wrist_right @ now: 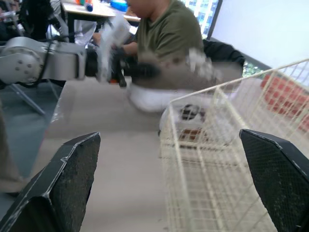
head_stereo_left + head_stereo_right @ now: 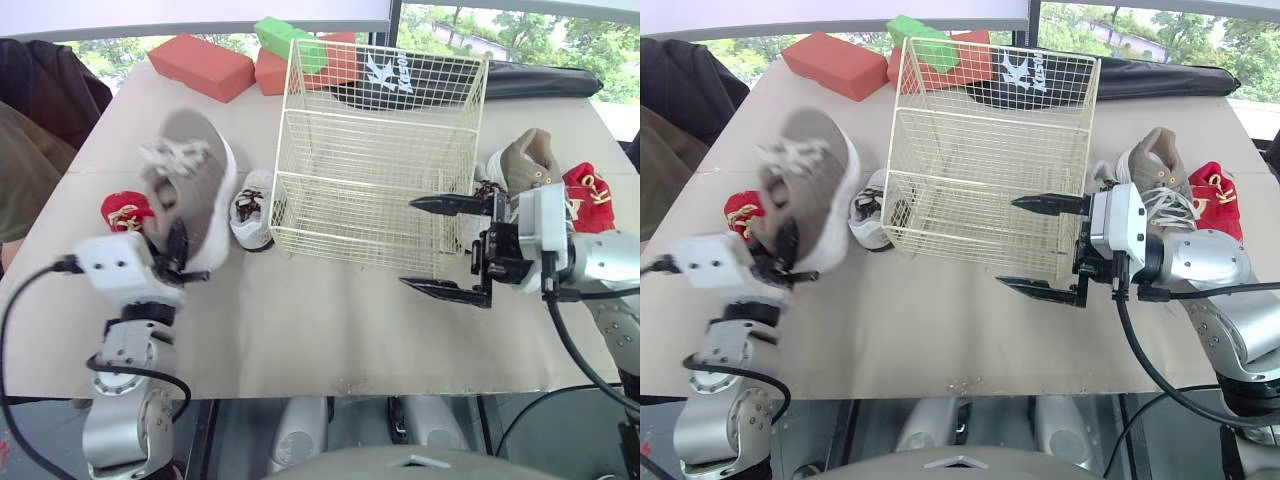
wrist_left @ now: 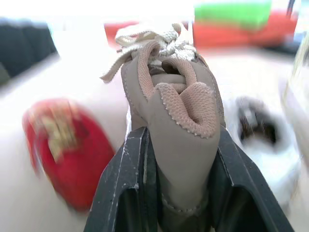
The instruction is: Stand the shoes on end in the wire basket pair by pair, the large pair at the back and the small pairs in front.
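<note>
A small red shoe (image 2: 125, 210) lies on the desk (image 2: 300, 320) just outside the left pincer (image 3: 179, 145). That pincer is clamped on the soft heel collar of a large taupe shoe (image 2: 195, 185), held off the desk with the toe rising above it. With only padded fabric in the grip, the long shoe could pivot or slip out on the way over.

A small white shoe (image 2: 250, 208) lies between this pincer and the wire basket (image 2: 350, 215), which is empty. A low pass could knock the white shoe, and a trailing toe could catch the rim and shove the light basket.

The right pincer (image 2: 407, 243) is spread wide at the basket's near corner and grips nothing, so it would probably not steady the basket. Beyond it wait the second taupe shoe (image 2: 525, 160) and another red shoe (image 2: 590, 190).
</note>
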You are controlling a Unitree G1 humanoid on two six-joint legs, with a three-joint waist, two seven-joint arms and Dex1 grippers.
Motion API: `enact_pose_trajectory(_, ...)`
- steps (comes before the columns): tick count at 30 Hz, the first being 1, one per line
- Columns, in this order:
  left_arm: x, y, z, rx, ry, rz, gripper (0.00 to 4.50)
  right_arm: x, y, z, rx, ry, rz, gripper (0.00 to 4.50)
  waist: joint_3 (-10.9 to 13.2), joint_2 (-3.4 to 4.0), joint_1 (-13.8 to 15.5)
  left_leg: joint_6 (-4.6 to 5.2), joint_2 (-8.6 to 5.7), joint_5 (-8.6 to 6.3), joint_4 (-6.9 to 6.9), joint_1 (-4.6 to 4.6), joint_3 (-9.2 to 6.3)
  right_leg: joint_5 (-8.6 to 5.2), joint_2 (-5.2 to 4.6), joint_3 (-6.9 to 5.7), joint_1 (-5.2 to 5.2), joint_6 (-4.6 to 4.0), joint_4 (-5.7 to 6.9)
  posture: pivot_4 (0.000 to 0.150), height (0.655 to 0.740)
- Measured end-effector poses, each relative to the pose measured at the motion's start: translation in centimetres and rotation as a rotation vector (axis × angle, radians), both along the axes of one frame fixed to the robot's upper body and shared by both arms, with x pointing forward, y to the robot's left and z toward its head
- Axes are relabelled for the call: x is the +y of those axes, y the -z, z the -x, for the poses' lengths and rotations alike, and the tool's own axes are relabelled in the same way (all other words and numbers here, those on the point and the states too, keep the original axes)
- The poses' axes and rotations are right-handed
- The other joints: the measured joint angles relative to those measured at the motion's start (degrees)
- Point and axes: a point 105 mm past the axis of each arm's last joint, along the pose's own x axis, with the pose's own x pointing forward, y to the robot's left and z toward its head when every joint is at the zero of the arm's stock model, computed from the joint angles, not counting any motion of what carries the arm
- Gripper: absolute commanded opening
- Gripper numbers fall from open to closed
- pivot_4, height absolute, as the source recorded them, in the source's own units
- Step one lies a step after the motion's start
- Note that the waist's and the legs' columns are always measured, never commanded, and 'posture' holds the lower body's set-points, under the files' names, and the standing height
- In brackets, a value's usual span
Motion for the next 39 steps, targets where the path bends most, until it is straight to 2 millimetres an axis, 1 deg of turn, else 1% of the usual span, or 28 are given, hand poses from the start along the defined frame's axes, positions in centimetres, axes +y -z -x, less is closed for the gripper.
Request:
enact_pose_trajectory(1,-0.4,-2.0,0.1,-0.076,0.009,-0.034,0.90,0.2,-0.8,-0.7,-0.001,0.024,-0.031,4.50,0.00,0.00,-0.02,0.00,-0.02,0.00,0.00,0.00,0.01,0.00,-0.01,0.00,-0.01,0.00,0.01,0.150,0.7400)
enact_pose_trajectory(2,-0.9,-3.5,0.2,-0.131,0.025,-0.062,0.90,0.4,-1.5,-1.2,-0.005,0.038,-0.053,4.50,0.00,0.00,0.00,0.00,-0.03,0.00,0.00,0.00,0.01,0.00,0.00,-0.02,0.00,0.00,0.01,0.150,0.7400)
enact_pose_trajectory(3,-1.4,-5.3,0.2,-0.190,0.051,-0.092,0.90,0.6,-2.7,-1.8,-0.017,0.054,-0.075,4.50,0.01,0.01,-0.01,0.00,-0.06,0.00,0.00,0.01,0.01,0.00,0.00,-0.02,-0.01,0.00,0.03,0.150,0.7400)
enact_pose_trajectory(5,-2.6,-7.9,0.1,-0.276,0.117,-0.144,0.90,0.8,-4.8,-2.6,-0.039,0.070,-0.100,4.50,0.01,0.02,0.01,0.00,-0.11,0.00,0.00,0.00,0.02,0.00,0.00,-0.05,-0.01,0.00,0.01,0.150,0.7400)
enact_pose_trajectory(7,-3.7,-9.3,-0.3,-0.294,0.211,-0.236,0.90,0.7,-6.6,-3.0,-0.059,0.070,-0.091,4.50,0.11,0.08,-0.08,0.00,-0.13,0.00,0.00,-0.04,0.07,0.00,0.02,-0.07,-0.07,0.00,0.04,0.150,0.7400)
enact_pose_trajectory(8,-4.5,-10.2,-0.7,-0.289,0.297,-0.318,0.90,0.4,-8.1,-3.5,-0.100,0.100,-0.046,4.50,0.20,0.17,0.01,0.00,-0.21,0.01,0.00,-0.27,0.14,0.00,0.02,-0.10,-0.33,0.00,0.08,0.150,0.7400)
enact_pose_trajectory(9,-5.8,-11.1,-1.0,-0.282,0.422,-0.418,0.90,-0.3,-10.6,-3.9,-0.170,0.151,0.014,4.50,0.24,0.26,0.00,-0.03,-0.22,0.04,0.06,-0.64,0.18,0.00,0.01,-0.15,-0.67,0.00,0.12,0.150,0.7400)
enact_pose_trajectory(11,-7.3,-11.1,-0.9,-0.267,0.566,-0.497,0.90,-1.1,-12.7,-4.0,-0.229,0.192,0.056,4.50,0.21,0.24,-0.14,-0.17,-0.16,0.11,0.06,-0.76,0.26,-0.01,0.01,-0.15,-0.78,0.01,0.01,0.150,0.7400)
enact_pose_trajectory(13,-8.5,-10.4,-1.3,-0.218,0.738,-0.578,0.90,-1.0,-14.6,-4.2,-0.226,0.138,0.086,4.50,0.25,0.27,-0.80,-0.24,-0.13,0.15,-0.14,-0.84,0.43,-0.02,0.04,-0.01,-0.93,0.03,-0.10,0.150,0.7400)
enact_pose_trajectory(14,-8.6,-10.4,-1.7,-0.199,0.781,-0.614,0.90,-0.8,-15.2,-4.4,-0.199,0.110,0.114,4.50,0.32,0.32,-1.07,-0.22,-0.13,0.14,-0.14,-0.94,0.51,-0.02,0.04,0.12,-1.14,0.03,0.02,0.150,0.7400)
enact_pose_trajectory(16,-8.7,-10.8,-2.2,-0.178,0.883,-0.716,0.90,0.0,-17.2,-4.1,-0.168,0.045,0.190,4.50,0.41,0.44,-1.94,-0.26,-0.08,0.17,-0.10,-1.41,0.53,-0.02,0.11,0.07,-1.64,0.03,0.11,0.150,0.7400)
enact_pose_trajectory(17,-8.8,-11.1,-2.2,-0.185,0.902,-0.735,0.90,0.2,-17.6,-3.9,-0.174,0.035,0.215,4.50,0.40,0.44,-2.06,-0.27,-0.04,0.17,-0.09,-1.50,0.52,-0.02,0.14,0.03,-1.70,0.02,0.07,0.150,0.7400)
enact_pose_trajectory(18,-9.0,-11.3,-2.4,-0.191,0.956,-0.786,0.90,0.8,-18.0,-3.9,-0.165,0.023,0.280,4.50,0.41,0.45,-2.14,-0.28,-0.03,0.18,-0.03,-1.63,0.54,-0.02,0.17,0.02,-1.82,0.03,0.09,0.150,0.7400)
enact_pose_trajectory(19,-9.3,-11.3,-2.4,-0.195,0.993,-0.821,0.90,1.3,-17.9,-4.0,-0.156,0.014,0.322,4.50,0.40,0.46,-2.24,-0.28,-0.02,0.18,-0.10,-1.68,0.55,-0.02,0.17,0.03,-1.89,0.03,0.08,0.150,0.7400)
enact_pose_trajectory(20,-9.5,-11.2,-2.4,-0.198,1.016,-0.842,0.90,1.6,-17.6,-4.3,-0.139,0.012,0.352,4.50,0.40,0.46,-2.26,-0.28,-0.02,0.18,-0.04,-1.73,0.58,-0.02,0.17,0.04,-1.92,0.03,0.09,0.150,0.7400)
enact_pose_trajectory(21,-10.0,-11.0,-2.6,-0.201,1.087,-0.912,0.90,2.6,-16.7,-5.0,-0.086,-0.007,0.447,4.50,0.41,0.47,-2.23,-0.28,-0.03,0.18,-0.04,-1.76,0.66,-0.02,0.14,0.06,-1.96,0.03,0.09,0.150,0.7400)
enact_pose_trajectory(22,-10.1,-10.9,-2.6,-0.200,1.103,-0.925,0.90,2.8,-16.4,-5.1,-0.074,-0.013,0.466,4.50,0.41,0.46,-2.23,-0.28,-0.04,0.18,-0.04,-1.82,0.67,-0.01,0.13,0.04,-2.02,0.04,0.09,0.150,0.7400)
enact_pose_trajectory(23,-10.2,-10.6,-2.6,-0.207,1.135,-0.970,0.90,3.3,-15.6,-5.4,-0.031,-0.034,0.518,4.50,0.41,0.46,-2.17,-0.28,-0.04,0.18,-0.01,-1.83,0.71,-0.01,0.11,0.05,-2.05,0.04,0.12,0.150,0.7400)
enact_pose_trajectory(24,-10.3,-10.6,-2.8,-0.215,1.153,-1.018,0.90,3.7,-15.3,-5.7,0.011,-0.045,0.550,4.50,0.42,0.48,-2.14,-0.28,-0.05,0.18,0.01,-1.83,0.72,-0.01,0.10,0.05,-2.07,0.04,0.15,0.150,0.7400)
enact_pose_trajectory(28,-10.6,-11.2,-3.1,-0.291,1.161,-1.140,0.90,5.2,-15.4,-6.1,0.083,-0.043,0.637,4.50,0.43,0.48,-2.07,-0.29,-0.06,0.18,0.06,-1.85,0.66,-0.01,0.12,0.01,-2.08,0.04,0.18,0.150,0.7400)
enact_pose_trajectory(30,-10.7,-11.2,-3.3,-0.320,1.158,-1.173,0.90,5.8,-14.9,-6.4,0.154,-0.035,0.682,3.97,0.42,0.48,-1.96,-0.29,-0.07,0.18,0.10,-1.85,0.64,-0.01,0.10,0.00,-2.07,0.04,0.21,0.150,0.7400)
enact_pose_trajectory(31,-10.8,-11.0,-3.4,-0.335,1.158,-1.184,0.90,6.1,-14.0,-6.7,0.202,-0.028,0.714,3.73,0.42,0.46,-1.93,-0.29,-0.07,0.18,0.21,-1.89,0.59,-0.01,0.10,-0.04,-2.04,0.04,0.22,0.150,0.7400)
enact_pose_trajectory(33,-10.8,-10.8,-3.6,-0.337,1.157,-1.185,0.90,6.3,-13.3,-7.0,0.233,-0.020,0.735,2.77,0.42,0.48,-1.84,-0.29,-0.08,0.18,0.54,-2.04,0.48,-0.01,0.10,-0.11,-2.06,0.05,0.33,0.150,0.7400)
enact_pose_trajectory(34,-10.9,-10.7,-3.7,-0.340,1.159,-1.184,0.90,6.3,-13.2,-7.2,0.244,-0.012,0.741,2.36,0.42,0.48,-1.77,-0.29,-0.09,0.18,0.66,-2.11,0.43,-0.01,0.10,-0.17,-2.06,0.05,0.43,0.150,0.7400)
enact_pose_trajectory(35,-11.0,-10.6,-3.8,-0.345,1.158,-1.185,0.90,6.2,-13.2,-7.3,0.252,-0.001,0.745,2.06,0.42,0.47,-1.73,-0.29,-0.09,0.18,0.75,-2.18,0.36,-0.01,0.10,-0.24,-2.06,0.05,0.65,0.150,0.7400)
enact_pose_trajectory(36,-11.0,-10.5,-3.8,-0.353,1.152,-1.196,0.90,6.2,-13.1,-7.5,0.254,0.009,0.759,1.41,0.42,0.46,-1.70,-0.29,-0.13,0.18,0.79,-2.24,0.29,-0.01,0.05,-0.33,-2.07,0.06,0.68,0.150,0.7400)
enact_pose_trajectory(38,-11.1,-10.3,-3.9,-0.355,1.143,-1.216,0.90,6.2,-12.8,-7.7,0.244,0.017,0.778,0.80,0.42,0.46,-1.70,-0.29,-0.20,0.18,0.81,-2.23,0.26,-0.01,-0.01,-0.38,-2.07,0.06,0.77,0.150,0.7400)
enact_pose_trajectory(39,-11.1,-10.3,-3.9,-0.359,1.141,-1.221,0.90,6.2,-12.8,-7.9,0.239,0.020,0.781,0.40,0.42,0.46,-1.68,-0.29,-0.20,0.18,0.82,-2.23,0.20,-0.01,-0.02,-0.44,-2.07,0.06,0.85,0.150,0.7400)
